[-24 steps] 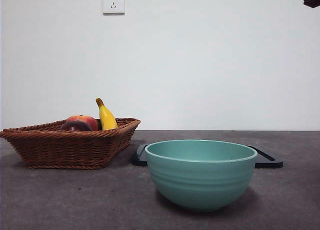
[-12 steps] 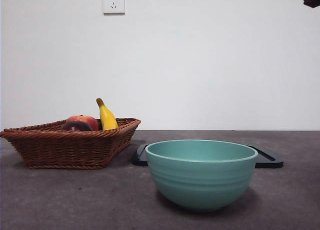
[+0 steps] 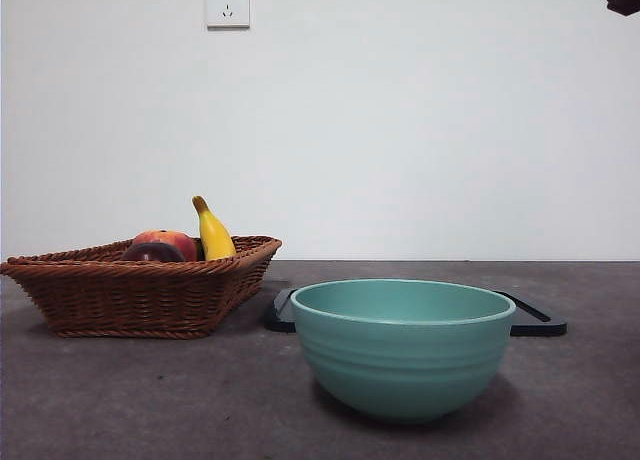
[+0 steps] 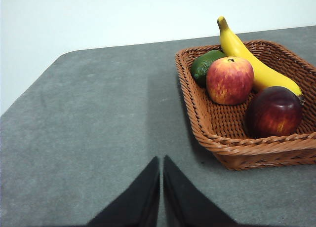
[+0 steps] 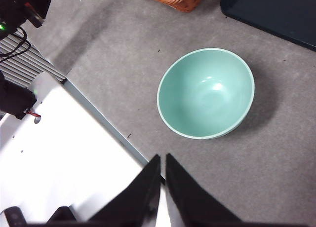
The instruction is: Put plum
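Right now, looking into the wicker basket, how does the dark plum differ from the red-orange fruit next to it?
The plum is dark maroon, almost black-red, with a glossy skin; the red-orange fruit is lighter, mottled red and yellow, and duller. The plum lies by the basket rim closest to the left wrist camera, while the red-orange fruit lies deeper in, beside the green fruit. Both are round, similar in size, and lie next to the banana.

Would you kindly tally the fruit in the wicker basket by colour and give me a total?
Dark maroon: 1, the plum
Red-orange: 1, the peach-like fruit
Yellow: 1, the banana
Green: 1, the lime-like fruit
Total: 4 fruits, all inside the wicker basket.
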Controlling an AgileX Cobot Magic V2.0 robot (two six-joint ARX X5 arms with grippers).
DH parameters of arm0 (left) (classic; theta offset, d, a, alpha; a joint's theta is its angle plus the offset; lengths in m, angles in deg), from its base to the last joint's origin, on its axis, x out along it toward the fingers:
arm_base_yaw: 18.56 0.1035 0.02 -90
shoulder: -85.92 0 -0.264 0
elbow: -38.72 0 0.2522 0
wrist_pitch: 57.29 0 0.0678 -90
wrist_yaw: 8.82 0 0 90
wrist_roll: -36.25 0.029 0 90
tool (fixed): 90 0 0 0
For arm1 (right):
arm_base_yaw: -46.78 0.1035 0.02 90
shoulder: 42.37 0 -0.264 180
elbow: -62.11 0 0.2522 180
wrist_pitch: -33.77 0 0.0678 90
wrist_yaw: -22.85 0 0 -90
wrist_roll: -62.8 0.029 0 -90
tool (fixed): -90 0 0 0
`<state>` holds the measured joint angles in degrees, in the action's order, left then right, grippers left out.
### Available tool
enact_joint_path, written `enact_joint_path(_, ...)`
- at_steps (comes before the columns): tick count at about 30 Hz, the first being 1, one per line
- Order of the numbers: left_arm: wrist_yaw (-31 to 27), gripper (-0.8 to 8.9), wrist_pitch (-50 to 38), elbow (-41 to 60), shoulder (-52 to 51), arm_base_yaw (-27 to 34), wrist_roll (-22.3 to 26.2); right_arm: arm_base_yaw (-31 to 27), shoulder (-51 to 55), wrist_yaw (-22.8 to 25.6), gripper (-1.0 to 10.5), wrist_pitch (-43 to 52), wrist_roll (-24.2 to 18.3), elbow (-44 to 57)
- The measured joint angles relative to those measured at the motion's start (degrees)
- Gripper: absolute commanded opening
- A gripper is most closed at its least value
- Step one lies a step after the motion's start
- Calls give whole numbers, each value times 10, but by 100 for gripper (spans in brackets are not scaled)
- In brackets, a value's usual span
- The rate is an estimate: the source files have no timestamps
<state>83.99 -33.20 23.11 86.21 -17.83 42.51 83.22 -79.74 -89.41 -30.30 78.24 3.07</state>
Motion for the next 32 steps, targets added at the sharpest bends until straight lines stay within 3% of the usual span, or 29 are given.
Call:
enact_joint_path(7, 0, 9, 0, 0, 0, 0, 0, 0, 0, 0, 6, 5, -2, 0)
enact_joint_path(11, 0, 9, 0, 0, 0, 0, 0, -17, 7, 12, 6, 36, -43, 0)
enact_joint_path(14, 0, 9, 0, 0, 0, 0, 0, -70, 28, 13, 6, 106, -99, 6)
enact_joint_path(18, 0, 9, 0, 0, 0, 0, 0, -168, 71, 20, 6, 184, -140, 46)
enact_joint_path(24, 0, 9, 0, 0, 0, 0, 0, -296, 158, 103, 6, 261, -157, 151)
enact_joint_path(32, 0, 9, 0, 0, 0, 0, 0, -349, 283, 155, 6, 403, -162, 311)
